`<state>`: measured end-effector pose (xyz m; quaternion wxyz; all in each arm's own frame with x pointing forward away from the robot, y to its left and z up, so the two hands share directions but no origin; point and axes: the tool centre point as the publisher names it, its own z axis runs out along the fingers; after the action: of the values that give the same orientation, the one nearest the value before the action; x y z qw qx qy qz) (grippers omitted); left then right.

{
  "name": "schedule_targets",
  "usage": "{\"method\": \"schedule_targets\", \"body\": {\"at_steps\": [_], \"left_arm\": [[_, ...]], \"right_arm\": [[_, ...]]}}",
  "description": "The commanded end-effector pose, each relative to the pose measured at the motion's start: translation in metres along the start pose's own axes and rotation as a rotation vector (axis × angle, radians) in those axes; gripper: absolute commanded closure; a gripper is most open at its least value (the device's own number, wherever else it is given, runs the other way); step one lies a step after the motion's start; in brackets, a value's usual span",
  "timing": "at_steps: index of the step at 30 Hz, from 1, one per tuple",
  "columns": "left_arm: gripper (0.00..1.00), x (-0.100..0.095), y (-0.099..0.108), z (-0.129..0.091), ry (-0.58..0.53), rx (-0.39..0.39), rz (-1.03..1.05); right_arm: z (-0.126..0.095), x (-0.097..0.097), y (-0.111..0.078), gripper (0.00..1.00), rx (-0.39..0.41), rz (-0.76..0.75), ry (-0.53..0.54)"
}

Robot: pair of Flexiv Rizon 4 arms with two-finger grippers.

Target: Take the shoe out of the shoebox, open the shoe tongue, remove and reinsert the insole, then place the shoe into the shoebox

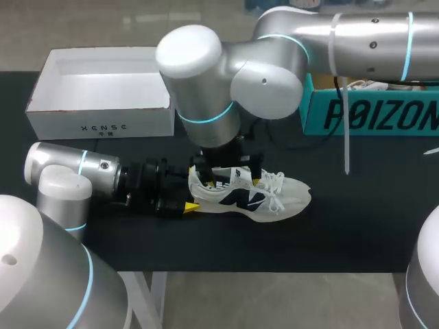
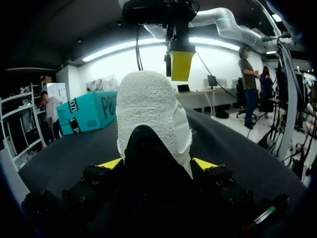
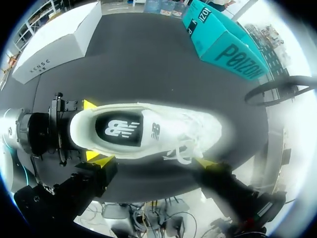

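Left gripper (image 2: 157, 163) pinches the heel of the white shoe (image 1: 250, 195), which lies on the table ahead of it. Right gripper (image 3: 151, 161) hangs above the shoe, jaws spread. The insole (image 3: 121, 129) bears a logo; the white shoebox (image 1: 103, 103) and teal box (image 1: 370, 113) bear lettering.

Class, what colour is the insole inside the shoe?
The insole is black with a white logo, inside the white shoe; clearest in the right wrist view.

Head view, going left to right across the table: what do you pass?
Open white cardboard shoebox → left gripper → white mesh sneaker with dark logo → teal cardboard box.
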<state>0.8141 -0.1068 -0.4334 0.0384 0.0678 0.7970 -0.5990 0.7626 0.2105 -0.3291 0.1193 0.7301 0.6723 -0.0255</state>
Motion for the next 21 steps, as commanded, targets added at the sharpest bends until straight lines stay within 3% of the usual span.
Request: {"method": "schedule_targets", "body": {"at_steps": [1,10,21], "left_arm": [[1.00,0.000,0.002,0.000,0.000,0.000,0.000],[1.00,0.000,0.002,0.000,0.000,0.000,0.000],[1.00,0.000,0.002,0.000,0.000,0.000,0.000]], "right_arm": [[0.007,0.014,-0.004,0.00,-0.032,0.196,-0.058],[0.013,0.004,0.007,0.00,-0.128,0.221,-0.091],[0.025,-0.005,0.018,0.00,-0.134,0.242,-0.120]]}}
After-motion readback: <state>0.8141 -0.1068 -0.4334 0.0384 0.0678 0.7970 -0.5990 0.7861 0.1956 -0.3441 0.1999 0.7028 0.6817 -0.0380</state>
